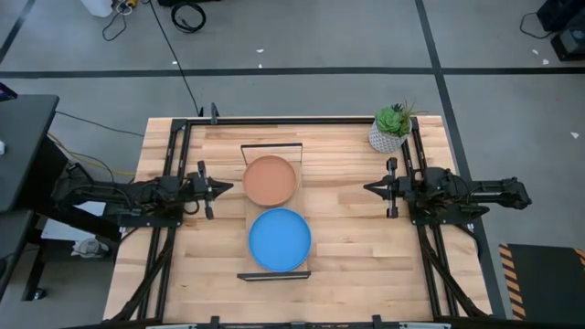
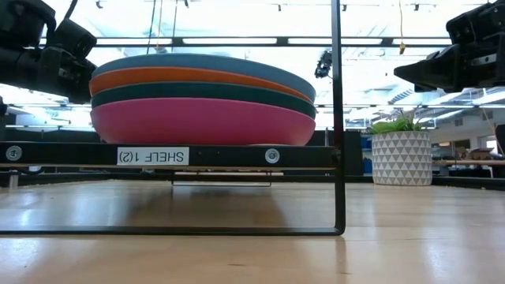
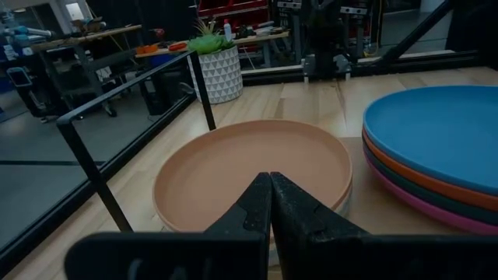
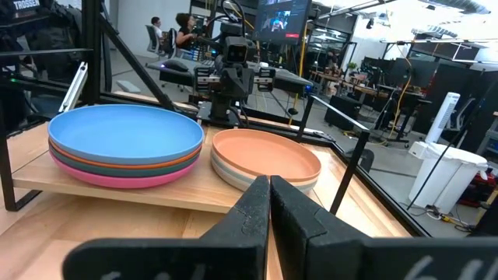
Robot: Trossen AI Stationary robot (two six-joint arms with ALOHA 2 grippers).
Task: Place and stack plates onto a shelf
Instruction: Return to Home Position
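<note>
Blue plate (image 1: 280,239) tops the near stack on the shelf (image 4: 198,189), terracotta plate (image 1: 270,179) the far one; left gripper (image 1: 219,190) and right gripper (image 1: 369,188) hang either side, fingers pressed together.

Round my bench, off the job
A potted plant (image 1: 391,129) in a white patterned pot stands at my wooden tabletop's (image 1: 352,233) far right corner; black cables (image 1: 190,16) coil on the grey floor (image 1: 320,37); people (image 4: 185,31) sit in the room behind.
</note>
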